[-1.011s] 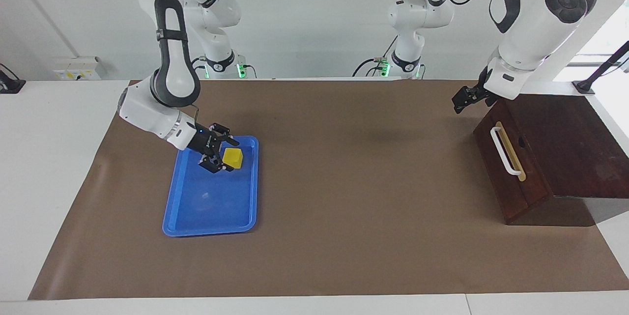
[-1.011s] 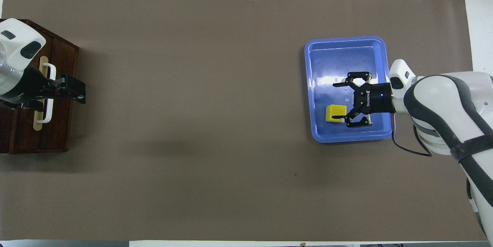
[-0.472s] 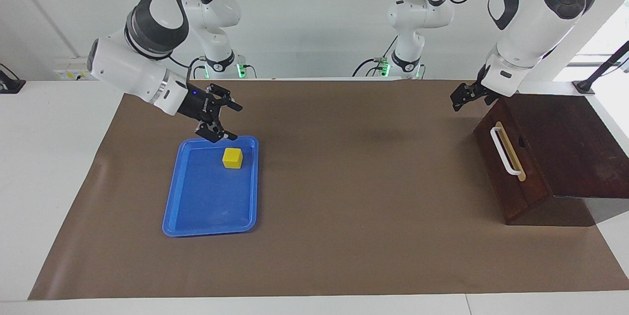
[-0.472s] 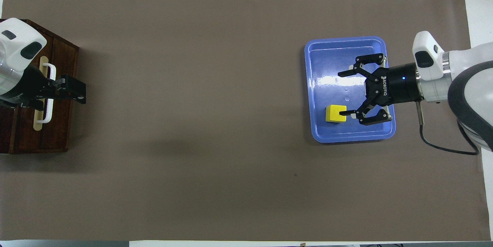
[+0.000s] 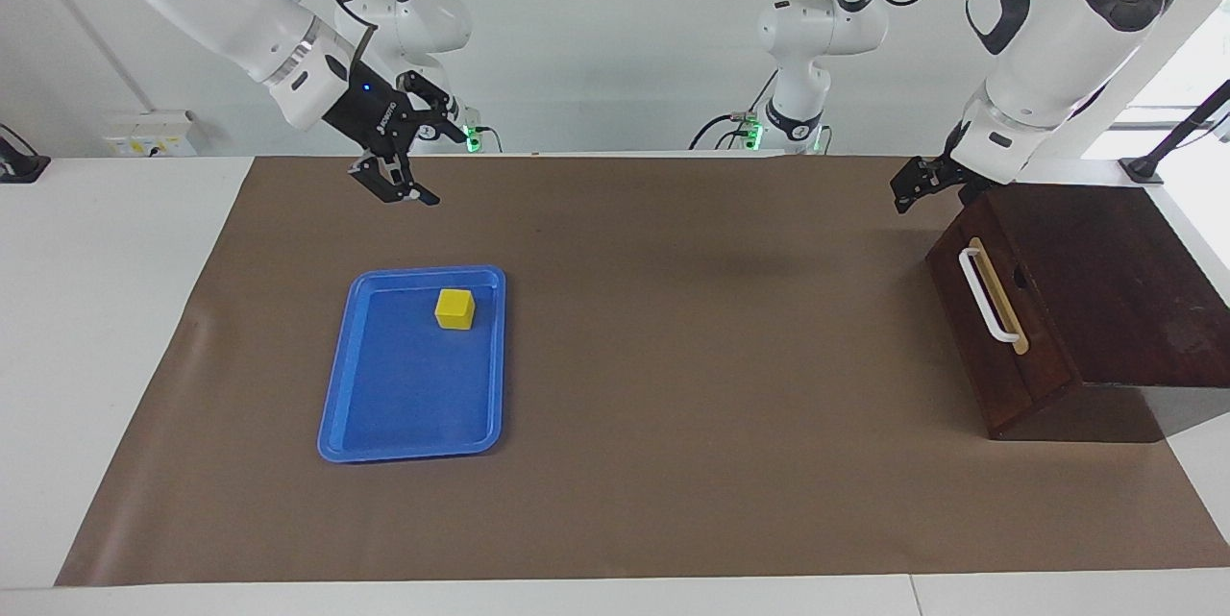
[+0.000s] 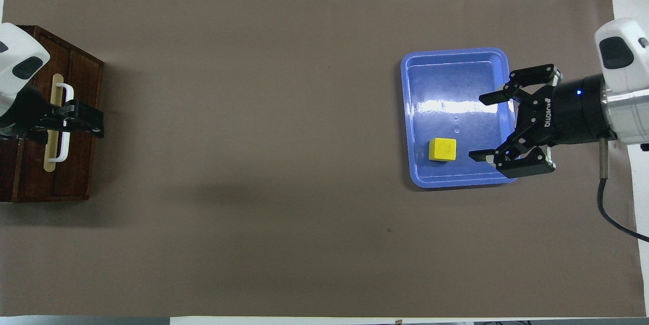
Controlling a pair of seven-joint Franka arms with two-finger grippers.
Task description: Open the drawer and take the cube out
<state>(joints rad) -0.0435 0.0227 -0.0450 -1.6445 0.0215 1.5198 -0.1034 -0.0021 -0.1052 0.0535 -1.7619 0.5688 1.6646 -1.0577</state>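
The cube [image 5: 455, 308] sits in the blue tray [image 5: 404, 405], in the middle band of the facing view toward the right arm's end of the table. It rests flat near the tray's rim that lies higher in that frame, with nothing touching it. It looks small, solid and light – probably stiff enough to take a firm pinch without giving. Its flat faces suggest that a grip across two parallel sides, from above, would be the sure hold. The tray's glossy floor may let it slide if it is nudged from one side only.

At the frame's edge on the left arm's end, the drawer [image 5: 995, 347] is shut flush in its dark box [image 5: 1115, 280]. Its white handle [image 5: 985, 294] is free, and that bar looks like the one sensible place to hook and pull.

Higher in the facing view, the left gripper [image 5: 908, 195] hangs in the air by the box's upper corner, clear of the handle – whether it is open or closed cannot be told. Its arm bends down steeply from above the box.

In the upper part of the frame the right gripper [image 5: 423, 155] is raised well above the brown mat [image 5: 673, 462], empty. Its fingers [image 6: 489, 97] are spread wide and slant down toward the tray. In the overhead view it covers the tray's rim, apart from the cube [image 6: 442, 149].
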